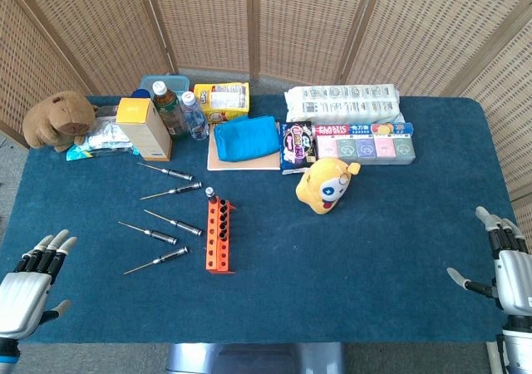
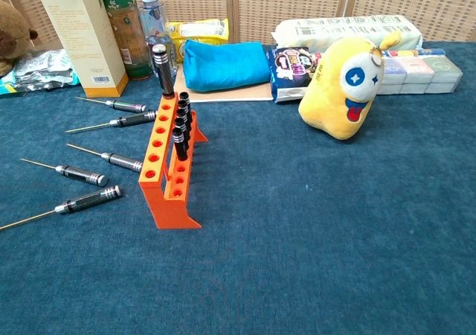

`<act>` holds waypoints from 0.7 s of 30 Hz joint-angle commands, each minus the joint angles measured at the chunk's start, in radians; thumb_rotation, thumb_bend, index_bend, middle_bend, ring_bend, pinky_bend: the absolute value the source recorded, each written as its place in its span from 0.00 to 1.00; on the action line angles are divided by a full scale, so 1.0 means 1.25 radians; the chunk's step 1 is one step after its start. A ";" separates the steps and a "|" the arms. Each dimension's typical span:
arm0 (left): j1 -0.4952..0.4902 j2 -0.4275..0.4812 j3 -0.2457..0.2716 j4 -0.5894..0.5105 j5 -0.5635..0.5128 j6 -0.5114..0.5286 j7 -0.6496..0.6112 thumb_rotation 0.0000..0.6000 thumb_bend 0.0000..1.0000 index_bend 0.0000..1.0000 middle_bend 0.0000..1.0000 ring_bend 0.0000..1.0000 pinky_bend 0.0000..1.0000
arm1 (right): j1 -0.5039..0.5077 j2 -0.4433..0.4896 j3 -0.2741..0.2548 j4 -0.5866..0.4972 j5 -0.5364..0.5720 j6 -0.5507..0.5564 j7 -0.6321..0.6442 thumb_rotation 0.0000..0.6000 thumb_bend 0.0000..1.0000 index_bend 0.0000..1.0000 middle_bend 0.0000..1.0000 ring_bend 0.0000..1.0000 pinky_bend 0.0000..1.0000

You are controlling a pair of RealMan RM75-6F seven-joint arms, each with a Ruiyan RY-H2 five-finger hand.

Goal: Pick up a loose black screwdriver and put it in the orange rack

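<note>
Left of orange rack (image 1: 219,238): nearest loose screwdriver (image 1: 157,261) | axis left-right | left hand (image 1: 32,284) nearer | both hands' fingers spread, empty; right hand (image 1: 509,259) far.

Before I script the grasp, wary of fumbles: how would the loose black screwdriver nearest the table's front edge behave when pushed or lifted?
The black-handled screwdriver with its thin metal shaft looks round, so it probably rolls if nudged. It lies flat on the blue cloth table, so pinching may be fiddly. Likely stiff and light.
</note>
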 commanded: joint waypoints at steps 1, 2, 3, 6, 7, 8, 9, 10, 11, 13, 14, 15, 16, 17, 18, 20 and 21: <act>-0.001 0.000 -0.001 0.001 -0.002 -0.001 -0.002 1.00 0.12 0.00 0.00 0.00 0.16 | 0.000 0.000 -0.001 0.000 -0.001 -0.001 -0.001 1.00 0.09 0.02 0.15 0.13 0.07; -0.001 -0.001 -0.001 0.001 -0.003 -0.002 -0.003 1.00 0.12 0.00 0.00 0.00 0.16 | 0.000 0.000 -0.002 -0.001 -0.002 -0.002 -0.001 1.00 0.09 0.02 0.15 0.13 0.07; -0.001 -0.001 -0.002 0.002 -0.004 -0.003 -0.004 1.00 0.12 0.00 0.00 0.00 0.16 | 0.001 0.000 -0.003 -0.001 -0.003 -0.003 -0.002 1.00 0.09 0.02 0.15 0.13 0.07; -0.002 -0.003 -0.004 0.004 -0.008 -0.004 -0.007 1.00 0.12 0.00 0.00 0.00 0.16 | 0.001 -0.001 -0.004 -0.002 -0.003 -0.003 -0.003 1.00 0.09 0.02 0.15 0.13 0.07; -0.003 -0.004 -0.006 0.005 -0.009 -0.006 -0.008 1.00 0.12 0.00 0.00 0.00 0.16 | 0.001 -0.001 -0.004 -0.002 -0.003 -0.003 -0.003 1.00 0.09 0.02 0.15 0.13 0.07; -0.005 -0.005 -0.008 0.007 -0.011 -0.008 -0.010 1.00 0.12 0.00 0.01 0.00 0.16 | 0.001 -0.001 -0.003 -0.003 -0.003 -0.003 -0.002 1.00 0.09 0.02 0.15 0.13 0.07; -0.011 -0.008 -0.013 0.010 -0.014 -0.013 -0.016 1.00 0.12 0.00 0.04 0.02 0.16 | 0.000 0.000 -0.002 -0.003 -0.001 -0.003 -0.001 1.00 0.09 0.02 0.15 0.13 0.07; -0.014 -0.012 -0.017 0.012 -0.016 -0.016 -0.021 1.00 0.12 0.00 0.15 0.09 0.19 | 0.000 0.000 -0.002 -0.003 0.000 -0.002 0.000 1.00 0.09 0.02 0.15 0.13 0.07; -0.024 -0.020 -0.027 0.016 -0.020 -0.022 -0.028 1.00 0.13 0.00 0.36 0.25 0.25 | 0.000 0.000 -0.001 -0.003 0.002 -0.002 0.002 1.00 0.09 0.02 0.15 0.13 0.07; -0.037 -0.030 -0.042 0.018 -0.032 -0.035 -0.027 1.00 0.14 0.00 0.73 0.61 0.49 | 0.001 0.001 0.000 -0.004 0.005 -0.003 0.004 1.00 0.09 0.02 0.15 0.13 0.07; -0.051 -0.035 -0.055 0.014 -0.048 -0.049 -0.014 1.00 0.15 0.00 0.88 0.78 0.66 | 0.001 0.002 0.002 -0.005 0.007 -0.005 0.005 1.00 0.09 0.02 0.15 0.13 0.07; -0.061 -0.039 -0.064 0.007 -0.063 -0.064 -0.004 1.00 0.16 0.02 0.94 0.86 0.75 | 0.002 0.003 0.003 -0.005 0.008 -0.005 0.006 1.00 0.09 0.02 0.15 0.13 0.07; -0.081 -0.046 -0.079 -0.004 -0.083 -0.090 0.012 1.00 0.17 0.04 0.98 0.94 0.85 | 0.003 0.003 0.005 -0.004 0.010 -0.007 0.007 1.00 0.09 0.02 0.15 0.13 0.07; -0.094 -0.052 -0.090 -0.007 -0.096 -0.104 0.026 1.00 0.18 0.07 1.00 0.98 0.91 | 0.004 0.003 0.006 -0.003 0.013 -0.008 0.008 1.00 0.09 0.02 0.15 0.13 0.07; -0.108 -0.060 -0.100 -0.008 -0.110 -0.119 0.045 1.00 0.18 0.09 1.00 1.00 0.93 | 0.004 0.003 0.007 -0.003 0.015 -0.009 0.008 1.00 0.09 0.02 0.15 0.13 0.07; -0.141 -0.078 -0.116 -0.016 -0.158 -0.168 0.097 1.00 0.19 0.13 1.00 1.00 0.97 | 0.005 0.004 0.010 0.000 0.023 -0.012 0.010 1.00 0.09 0.02 0.15 0.13 0.07; -0.155 -0.084 -0.120 -0.023 -0.182 -0.192 0.117 1.00 0.19 0.13 1.00 1.00 0.98 | 0.005 0.004 0.010 0.001 0.026 -0.014 0.011 1.00 0.09 0.02 0.15 0.13 0.07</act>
